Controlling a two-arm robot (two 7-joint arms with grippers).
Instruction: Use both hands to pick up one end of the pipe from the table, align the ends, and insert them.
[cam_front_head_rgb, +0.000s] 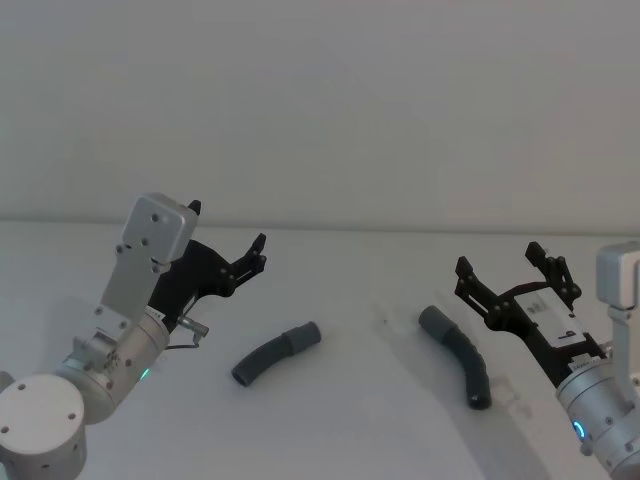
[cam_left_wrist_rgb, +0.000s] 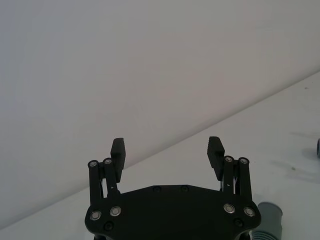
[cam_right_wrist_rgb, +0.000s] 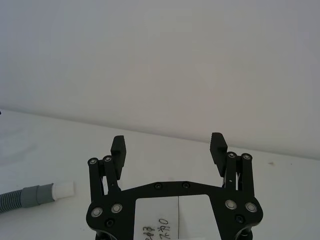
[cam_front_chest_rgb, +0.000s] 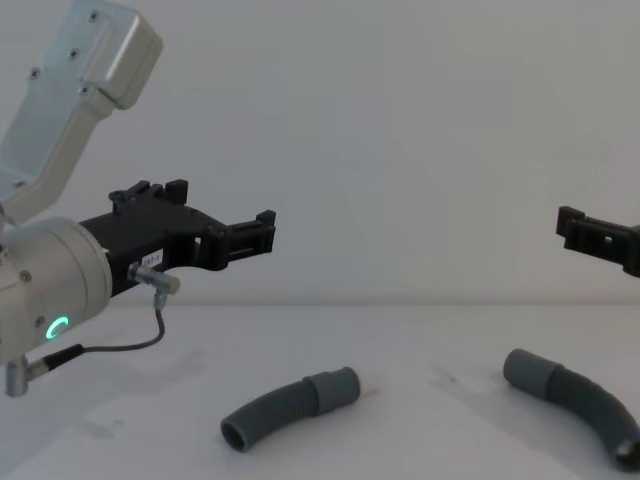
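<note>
Head view has the left hose piece (cam_front_head_rgb: 275, 355) and right hose piece (cam_front_head_rgb: 460, 352) lying well apart on the table (cam_front_head_rgb: 350, 430), untouched, with the left gripper (cam_front_head_rgb: 228, 228) and right gripper (cam_front_head_rgb: 498, 258) hovering spread wide, so grasping, aligning and joining are all left to do.

White label (cam_right_wrist_rgb: 165, 220) on right gripper (cam_right_wrist_rgb: 168, 145): handwritten marks (digits perhaps), not legible. Small white tag (cam_front_chest_rgb: 150, 261) on left gripper (cam_left_wrist_rgb: 167, 150): print too small to read.
</note>
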